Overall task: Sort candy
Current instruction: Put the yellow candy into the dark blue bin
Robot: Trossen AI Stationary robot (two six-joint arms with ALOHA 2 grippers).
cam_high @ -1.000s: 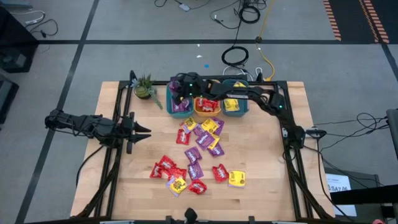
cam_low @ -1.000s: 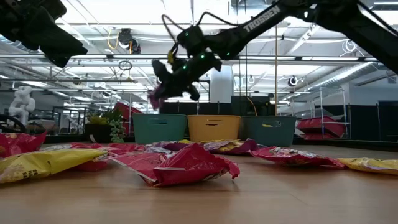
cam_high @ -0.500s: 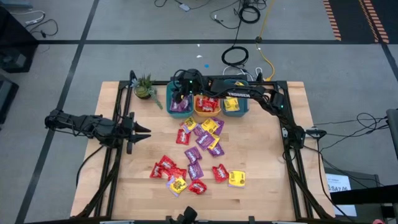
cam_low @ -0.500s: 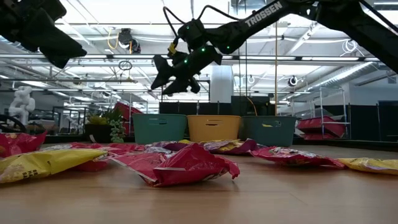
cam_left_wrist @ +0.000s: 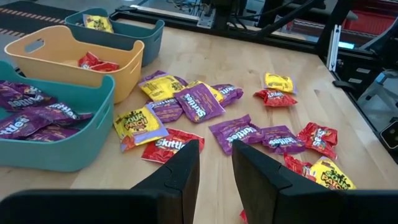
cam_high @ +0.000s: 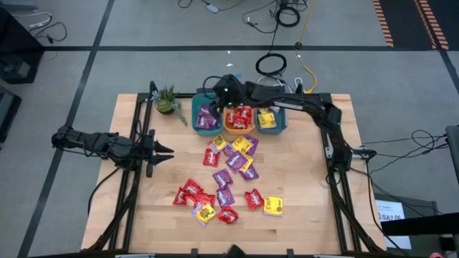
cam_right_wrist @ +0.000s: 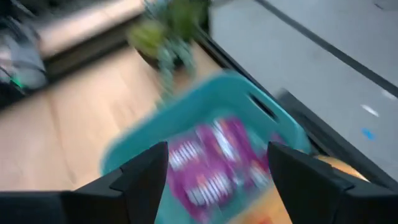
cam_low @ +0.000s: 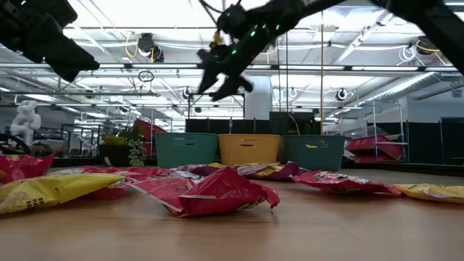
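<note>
From above we see the right pincer (cam_high: 223, 92) over the back of three bins; its wrist view shows its fingers spread wide and empty above the teal bin (cam_right_wrist: 249, 106) of purple candy (cam_right_wrist: 214, 165). The low view places this pincer high above the bins. The left pincer (cam_high: 163, 152) waits at the desk's (cam_high: 308, 193) left edge, fingers slightly parted, empty. Loose candy (cam_high: 226, 179) lies mid-desk; more fills the orange bin (cam_high: 239, 128).
</note>
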